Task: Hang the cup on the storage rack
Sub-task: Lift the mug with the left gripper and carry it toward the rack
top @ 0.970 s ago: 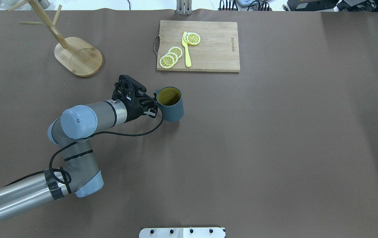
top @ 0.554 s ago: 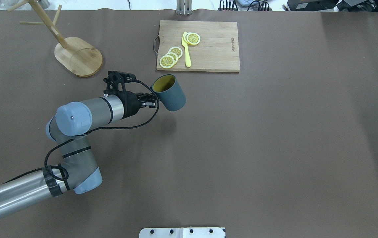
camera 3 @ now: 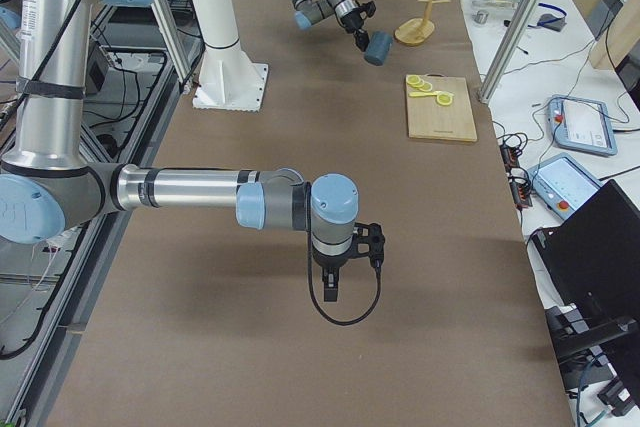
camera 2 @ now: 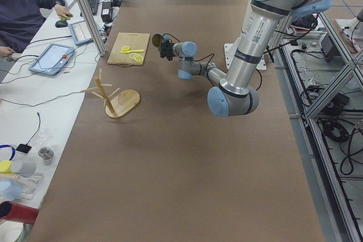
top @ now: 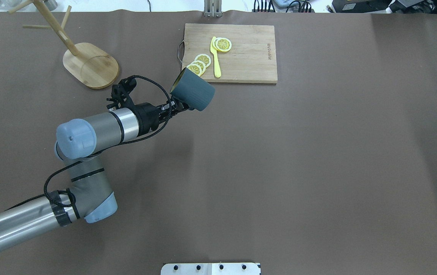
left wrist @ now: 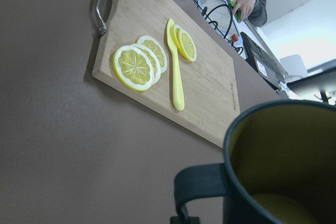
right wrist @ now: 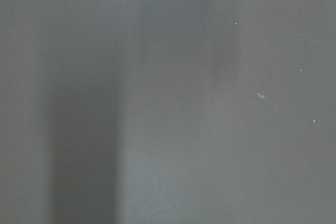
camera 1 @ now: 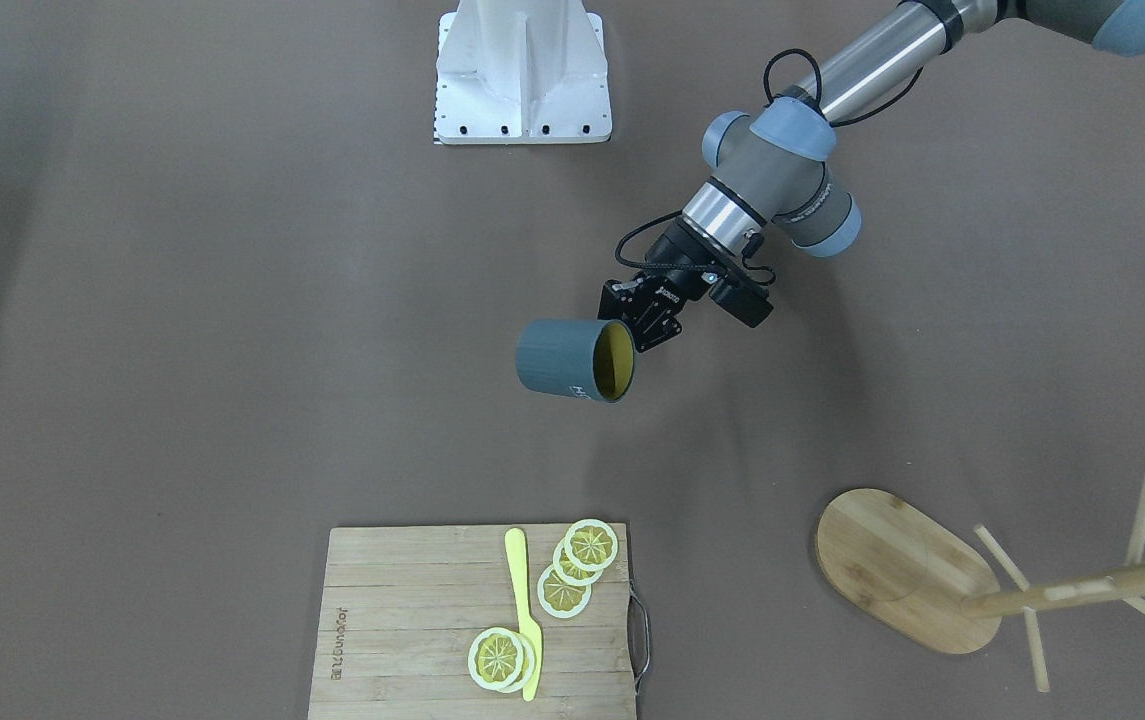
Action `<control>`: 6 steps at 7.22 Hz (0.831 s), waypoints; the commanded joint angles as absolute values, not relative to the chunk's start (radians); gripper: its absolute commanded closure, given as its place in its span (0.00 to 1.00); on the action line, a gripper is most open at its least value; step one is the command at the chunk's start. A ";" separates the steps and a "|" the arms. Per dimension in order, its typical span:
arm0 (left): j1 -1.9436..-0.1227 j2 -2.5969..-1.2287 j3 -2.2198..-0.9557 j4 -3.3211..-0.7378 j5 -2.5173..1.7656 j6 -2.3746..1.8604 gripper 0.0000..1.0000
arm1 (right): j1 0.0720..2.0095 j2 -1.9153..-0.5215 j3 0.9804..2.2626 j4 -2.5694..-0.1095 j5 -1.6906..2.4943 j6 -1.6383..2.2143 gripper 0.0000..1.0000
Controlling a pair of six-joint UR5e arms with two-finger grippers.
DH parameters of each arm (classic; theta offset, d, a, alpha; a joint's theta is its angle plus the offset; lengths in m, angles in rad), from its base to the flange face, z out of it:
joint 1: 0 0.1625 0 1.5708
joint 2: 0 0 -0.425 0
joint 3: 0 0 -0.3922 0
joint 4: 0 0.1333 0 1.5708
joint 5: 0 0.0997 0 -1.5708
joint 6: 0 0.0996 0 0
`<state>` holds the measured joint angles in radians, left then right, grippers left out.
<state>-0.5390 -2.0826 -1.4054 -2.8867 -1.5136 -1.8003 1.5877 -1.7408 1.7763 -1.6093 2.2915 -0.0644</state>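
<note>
One arm, the left, is stretched out low over the brown desk (top: pixel 317 172), with its wrist laid nearly level and aimed far and to the right. The left tool (top: pixel 178 107) is pinched on the cup (top: pixel 196 95) at the handle (left wrist: pixel 202 184) side. The cup is held above the desk, tipped almost onto its side, with its yellow-olive mouth turned to the far left. It is carried just near of the near left corner of the cutting board (top: pixel 249 57). The storage rack (top: pixel 90 65) is stood at the far left, well apart from the cup.

The right arm is hung over the right end of the desk with its wrist pointed straight down. The right tool (camera 3: pixel 333 290) is seen only from the side, so it cannot be told whether it is spread or pressed together.

Lemon slices (top: pixel 197 65) and a yellow knife (top: pixel 215 57) are laid on the cutting board. Beyond the far edge, a white bench with a tablet (camera 2: pixel 51 59) is seen, and a person (camera 2: pixel 25 12) in a dark sweater is seated at it.
</note>
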 commanded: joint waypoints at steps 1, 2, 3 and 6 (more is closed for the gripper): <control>-0.606 -2.086 -1.405 -2.966 -1.513 -2.158 1.00 | 1.588 -1.740 1.776 -1.609 2.290 -0.064 0.00; -0.655 -2.086 -1.405 -2.986 -1.514 -2.275 1.00 | 1.588 -1.740 1.779 -1.609 2.290 -0.064 0.00; -0.684 -2.088 -1.401 -3.002 -1.516 -2.390 1.00 | 1.588 -1.740 1.782 -1.609 2.290 -0.063 0.00; -0.782 -2.086 -1.315 -3.069 -1.523 -2.557 1.00 | 1.588 -1.738 1.786 -1.609 2.290 -0.063 0.00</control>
